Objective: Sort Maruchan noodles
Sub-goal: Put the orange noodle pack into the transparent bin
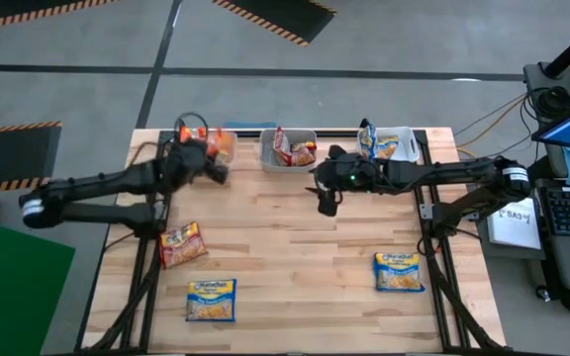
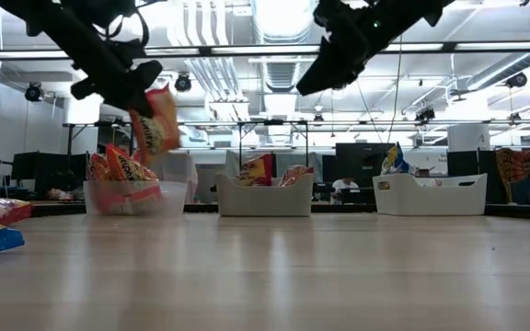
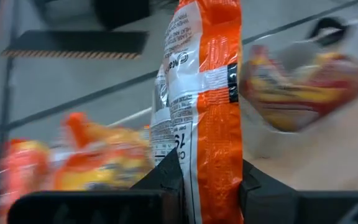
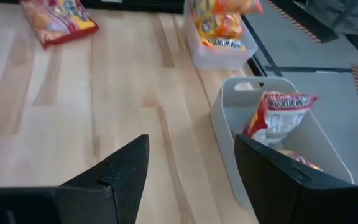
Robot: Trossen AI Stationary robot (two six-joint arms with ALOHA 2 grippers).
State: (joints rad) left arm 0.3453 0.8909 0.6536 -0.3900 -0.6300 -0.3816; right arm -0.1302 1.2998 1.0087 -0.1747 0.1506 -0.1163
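Packets of crinkly plastic ramen lie on the near part of the pale wooden slatted table (image 1: 295, 257): a blue-and-yellow packet (image 1: 211, 300) at the near left, a second blue-and-yellow packet (image 1: 399, 272) at the near right, and a red packet (image 1: 182, 244) just beyond the first. Farther back, the left gripper (image 1: 216, 158) is clamped on an upright orange ramen packet (image 3: 207, 106), which sits pinched between the two dark fingers (image 3: 166, 177); in the low view this packet hangs above the clear plastic bin (image 2: 136, 196) at the far left edge, which holds more orange packets (image 2: 118, 165). The right gripper (image 1: 327, 203) hovers over bare wood just in front of the grey middle bin (image 1: 287, 150), its jaws spread wide and gripping nothing. That bin contains red packets (image 4: 278, 115), one standing on edge. A white bin (image 1: 399, 145) at the far right holds a blue-and-yellow packet (image 1: 369, 138) leaning against its wall.
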